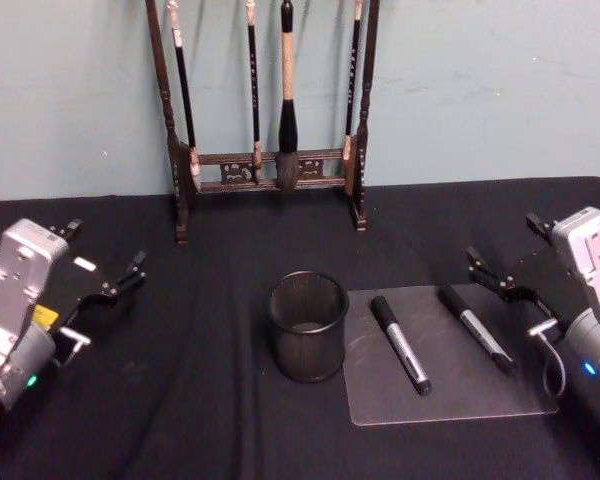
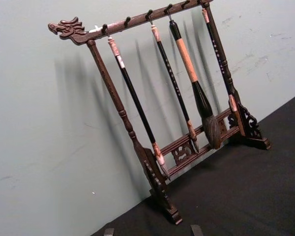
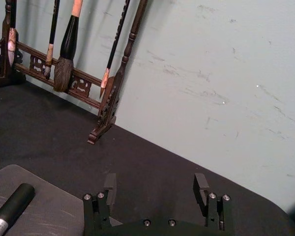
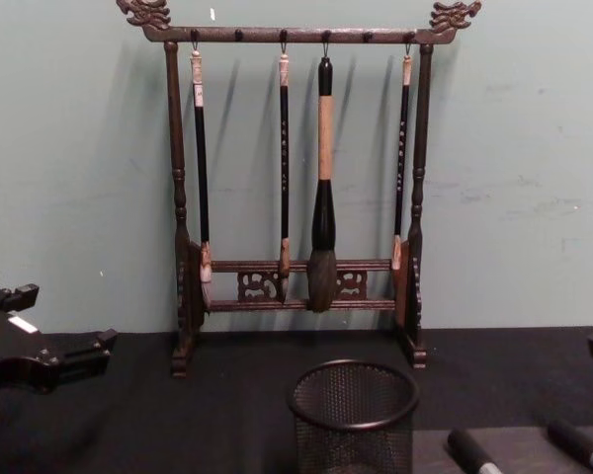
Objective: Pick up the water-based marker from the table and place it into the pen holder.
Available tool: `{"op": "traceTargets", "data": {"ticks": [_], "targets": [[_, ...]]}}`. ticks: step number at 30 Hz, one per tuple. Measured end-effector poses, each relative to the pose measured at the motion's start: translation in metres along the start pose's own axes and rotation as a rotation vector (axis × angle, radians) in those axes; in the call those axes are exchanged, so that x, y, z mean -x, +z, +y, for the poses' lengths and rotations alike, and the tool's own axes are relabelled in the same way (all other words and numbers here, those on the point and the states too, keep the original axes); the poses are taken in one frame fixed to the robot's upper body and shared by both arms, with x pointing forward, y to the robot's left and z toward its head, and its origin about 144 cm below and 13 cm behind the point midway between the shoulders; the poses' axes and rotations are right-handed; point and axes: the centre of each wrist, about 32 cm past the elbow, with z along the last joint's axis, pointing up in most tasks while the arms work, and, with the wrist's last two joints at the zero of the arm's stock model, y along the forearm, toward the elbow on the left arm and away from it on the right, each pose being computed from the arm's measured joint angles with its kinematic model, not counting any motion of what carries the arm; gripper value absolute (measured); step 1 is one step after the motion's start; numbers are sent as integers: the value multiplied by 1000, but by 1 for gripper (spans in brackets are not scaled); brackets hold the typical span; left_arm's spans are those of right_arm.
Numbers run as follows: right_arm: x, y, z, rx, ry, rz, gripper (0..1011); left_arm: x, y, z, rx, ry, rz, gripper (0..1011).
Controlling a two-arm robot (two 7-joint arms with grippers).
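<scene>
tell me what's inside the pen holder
Nothing visible inside: the head view looks into the pen holder and shows bare mesh. The bottom behind its near wall is covered. The left marker and right marker lie outside, on the mat beside it.

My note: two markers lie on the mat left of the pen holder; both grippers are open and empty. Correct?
One slip: the head view shows the mat, holding the left marker and the right marker, lying right of the pen holder, not left. The left gripper and right gripper are open and empty, as noted.
</scene>
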Motion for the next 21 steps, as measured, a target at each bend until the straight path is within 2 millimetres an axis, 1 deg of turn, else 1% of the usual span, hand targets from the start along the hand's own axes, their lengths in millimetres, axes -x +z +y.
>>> {"op": "traceTargets", "data": {"ticks": [21], "targets": [[0,0,0,0,0,0,1000,0,0,0,0,0,0,1009]]}}
